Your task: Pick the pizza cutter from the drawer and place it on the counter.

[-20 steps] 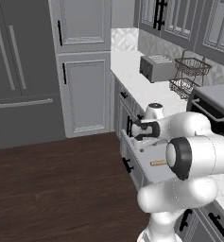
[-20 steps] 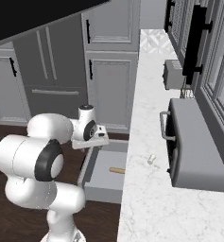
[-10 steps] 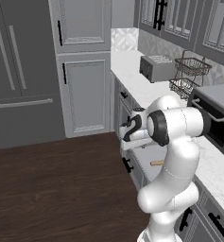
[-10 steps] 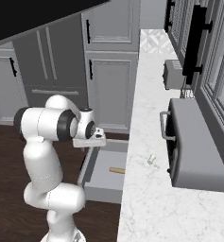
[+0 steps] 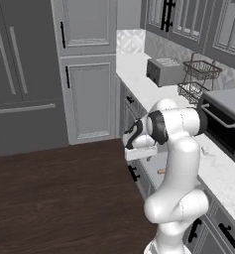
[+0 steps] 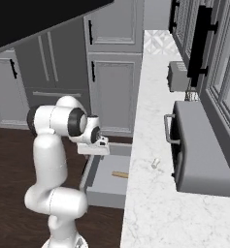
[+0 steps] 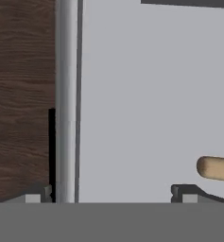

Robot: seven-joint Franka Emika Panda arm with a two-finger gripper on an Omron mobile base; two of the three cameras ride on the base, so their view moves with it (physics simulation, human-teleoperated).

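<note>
The drawer (image 6: 105, 188) stands pulled out below the counter (image 6: 150, 208). On its grey floor lies the pizza cutter (image 6: 120, 174); its light-brown wooden handle shows, and its wheel I cannot make out. My gripper (image 6: 93, 145) hangs open and empty over the drawer's front part, pointing down. In the hand view, the gripper (image 7: 111, 196) looks onto the drawer floor (image 7: 132, 104). The rounded end of the pizza cutter handle (image 7: 216, 168) lies just right of the right fingertip (image 7: 184, 193), and the left fingertip sits over the drawer's front wall (image 7: 66, 94). From the left, the pizza cutter (image 5: 161, 171) is a small brown spot behind the arm.
A tiny white cylinder (image 6: 155, 163) lies on the counter near a dark toaster oven (image 6: 199, 150). Farther back stand a toaster (image 5: 163, 71) and a wire basket (image 5: 198, 77). Dark wood floor (image 5: 54, 193) lies in front of the cabinets, with tall grey cabinet doors (image 5: 87, 94) beyond.
The arm's elbow has swung from low in front up and back. The open hand has stayed over the drawer, shifting slightly toward its front edge.
</note>
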